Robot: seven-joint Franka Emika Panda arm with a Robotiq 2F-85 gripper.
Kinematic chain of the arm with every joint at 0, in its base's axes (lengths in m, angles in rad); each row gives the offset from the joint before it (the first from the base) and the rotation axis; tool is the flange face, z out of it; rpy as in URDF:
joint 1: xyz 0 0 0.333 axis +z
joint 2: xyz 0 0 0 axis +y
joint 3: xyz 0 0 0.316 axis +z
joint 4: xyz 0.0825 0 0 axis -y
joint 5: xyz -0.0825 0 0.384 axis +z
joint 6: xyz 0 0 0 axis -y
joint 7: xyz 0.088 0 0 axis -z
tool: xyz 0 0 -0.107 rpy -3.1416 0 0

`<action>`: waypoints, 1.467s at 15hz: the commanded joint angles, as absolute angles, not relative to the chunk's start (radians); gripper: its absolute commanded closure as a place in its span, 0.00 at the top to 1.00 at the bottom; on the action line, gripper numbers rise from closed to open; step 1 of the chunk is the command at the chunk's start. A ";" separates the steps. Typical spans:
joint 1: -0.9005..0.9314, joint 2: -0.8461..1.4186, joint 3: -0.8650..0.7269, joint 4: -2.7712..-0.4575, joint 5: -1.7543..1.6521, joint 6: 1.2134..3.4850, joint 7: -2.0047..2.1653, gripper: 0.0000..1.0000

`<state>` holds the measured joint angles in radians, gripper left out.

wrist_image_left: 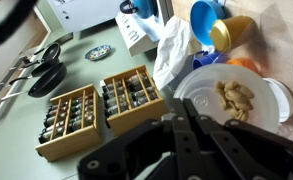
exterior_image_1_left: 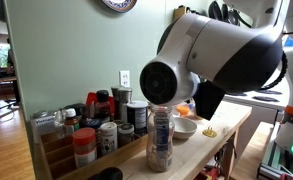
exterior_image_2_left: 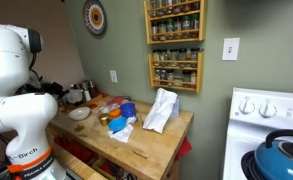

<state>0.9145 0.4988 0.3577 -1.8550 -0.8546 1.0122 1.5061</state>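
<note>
In the wrist view my gripper [wrist_image_left: 182, 120] fills the lower middle, its two dark fingers pressed together with the rim of a clear plastic tub between them. It holds up this tub, which contains pale food pieces [wrist_image_left: 236, 97]. A crumpled white bag [wrist_image_left: 174, 52], a blue cup [wrist_image_left: 207, 15] and a yellow cup [wrist_image_left: 232, 32] stand just beyond the tub. In an exterior view a white bowl [exterior_image_2_left: 80, 113] sits on the wooden counter [exterior_image_2_left: 151, 148] beside the white arm [exterior_image_2_left: 21, 110], with the white bag [exterior_image_2_left: 161, 110] further along.
Two wooden spice racks [exterior_image_2_left: 174, 20] [exterior_image_2_left: 176, 68] hang on the green wall, with a round patterned plate [exterior_image_2_left: 94, 18]. A stove with a blue kettle [exterior_image_2_left: 282, 156] stands past the counter. A tall spice shaker [exterior_image_1_left: 161, 140] and several jars [exterior_image_1_left: 106, 110] crowd the counter's end.
</note>
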 commanded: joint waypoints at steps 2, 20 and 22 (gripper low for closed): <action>0.915 0.492 0.362 -1.855 -0.851 1.058 1.476 0.01; 0.948 0.547 0.326 -1.812 -0.881 0.928 1.476 0.01; 0.946 0.548 0.325 -1.813 -0.880 0.933 1.470 0.01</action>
